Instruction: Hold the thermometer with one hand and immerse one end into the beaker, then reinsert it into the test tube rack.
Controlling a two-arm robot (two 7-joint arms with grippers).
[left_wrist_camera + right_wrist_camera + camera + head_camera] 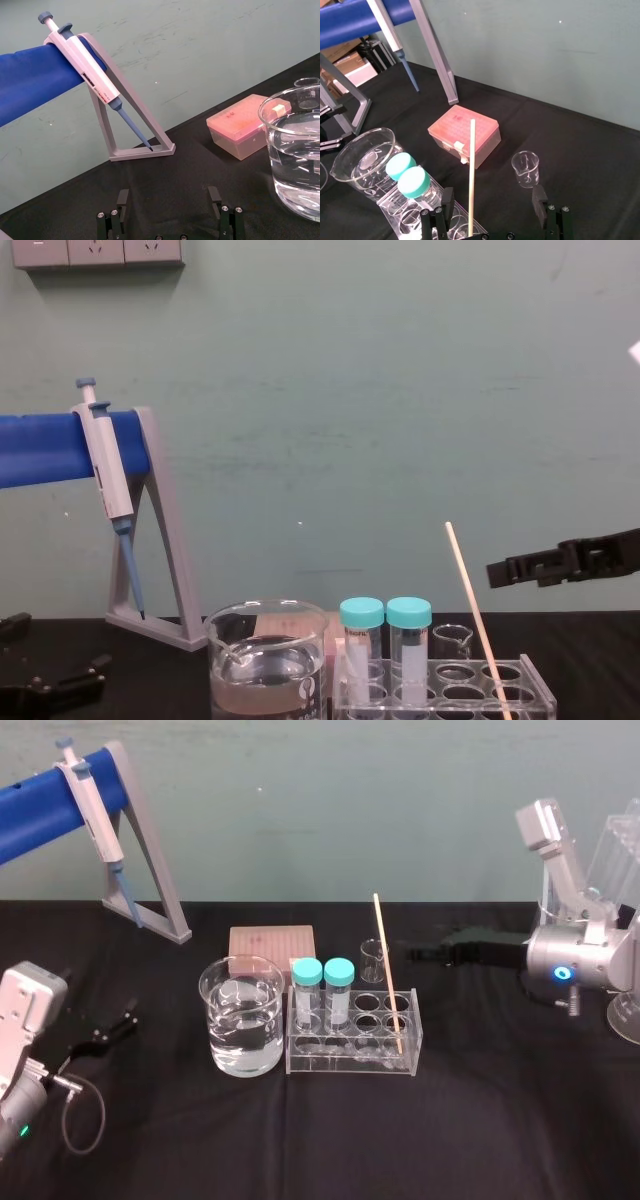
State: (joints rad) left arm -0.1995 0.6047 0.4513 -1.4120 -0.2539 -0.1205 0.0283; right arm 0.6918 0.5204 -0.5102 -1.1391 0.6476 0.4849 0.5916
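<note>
The thermometer (388, 975) is a thin cream rod leaning in a hole at the right end of the clear test tube rack (352, 1045). Left of the rack stands the wide glass beaker (243, 1015), partly filled with clear liquid. My right gripper (418, 952) hovers open just right of the rod's upper part, not touching it. In the right wrist view the thermometer (471, 175) rises ahead of the gap between the fingers (540, 201). The chest view shows the right gripper (505, 570) right of the thermometer (475, 615). My left gripper (110, 1030) rests open and empty, low at the left.
Two teal-capped tubes (322, 990) stand in the rack's left end. A pink tip box (271, 942) and a tiny beaker (373, 960) sit behind the rack. A grey A-frame stand (150, 890) with a blue bar holds a pipette (95, 805) at the back left. Clear glassware (625, 1010) stands at the right edge.
</note>
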